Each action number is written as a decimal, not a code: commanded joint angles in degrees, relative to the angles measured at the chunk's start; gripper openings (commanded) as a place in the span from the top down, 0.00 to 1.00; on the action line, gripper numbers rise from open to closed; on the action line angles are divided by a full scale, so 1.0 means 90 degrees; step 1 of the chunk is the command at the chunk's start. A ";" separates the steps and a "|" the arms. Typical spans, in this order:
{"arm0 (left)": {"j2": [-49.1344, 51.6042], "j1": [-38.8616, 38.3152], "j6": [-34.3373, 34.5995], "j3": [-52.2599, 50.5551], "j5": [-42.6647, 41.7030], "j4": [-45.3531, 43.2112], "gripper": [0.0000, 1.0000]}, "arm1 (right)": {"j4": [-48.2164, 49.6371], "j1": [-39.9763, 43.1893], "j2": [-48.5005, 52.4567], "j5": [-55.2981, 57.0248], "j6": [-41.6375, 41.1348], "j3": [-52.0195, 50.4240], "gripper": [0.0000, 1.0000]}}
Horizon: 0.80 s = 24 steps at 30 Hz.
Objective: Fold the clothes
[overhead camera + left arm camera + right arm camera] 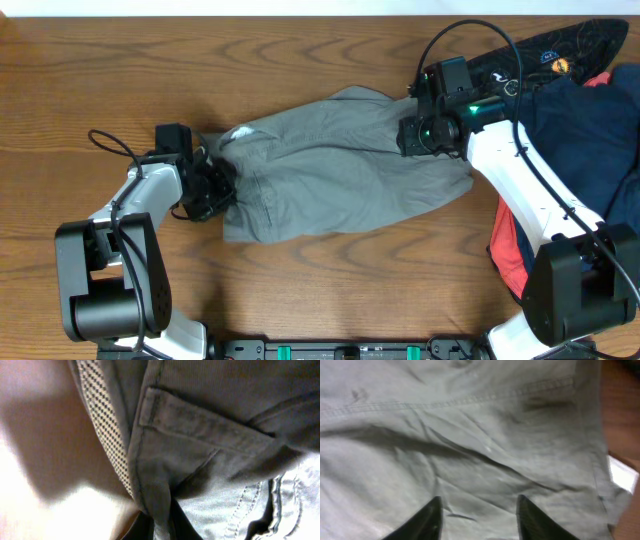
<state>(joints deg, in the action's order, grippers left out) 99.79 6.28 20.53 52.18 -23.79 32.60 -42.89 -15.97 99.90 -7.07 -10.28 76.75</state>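
The grey shorts (330, 165) lie spread across the middle of the table, waistband to the left, leg hems to the right. My left gripper (215, 185) is shut on the waistband edge; in the left wrist view a pinched fold of grey cloth (162, 520) runs between the fingers, with the pale speckled lining (102, 415) beside it. My right gripper (425, 135) is over the right leg end of the shorts. In the right wrist view its fingers (477, 510) are open above the flat grey cloth (470, 435), holding nothing.
A pile of other garments sits at the right edge: a navy one (580, 130), a black printed one (560, 50) at the back, and a red one (510, 250) under the right arm. Bare wooden table (150, 70) surrounds the shorts.
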 commanded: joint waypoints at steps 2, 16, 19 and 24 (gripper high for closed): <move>-0.0209 0.0119 -0.0452 0.0372 0.0085 0.1037 0.94 | 0.0180 -0.0146 0.0053 -0.0792 0.0180 0.0012 0.69; -0.2380 0.0182 -0.0845 0.1921 -0.0085 0.3611 0.94 | 0.0954 -0.2147 0.1880 -0.2368 0.0066 0.0007 0.72; -0.2856 0.0182 -0.0845 0.1996 -0.0248 0.3604 0.94 | 0.1741 -0.2735 0.2426 -0.2732 -0.0270 0.0007 0.72; -0.3429 0.0180 -0.0797 0.2052 -0.0372 0.3223 0.94 | 0.3344 -0.3570 0.2885 -0.3553 -0.0602 0.0007 0.64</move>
<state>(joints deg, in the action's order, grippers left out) 71.33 7.81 13.65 68.60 -25.26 62.83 -15.27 -44.31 123.09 -33.32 -12.78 77.08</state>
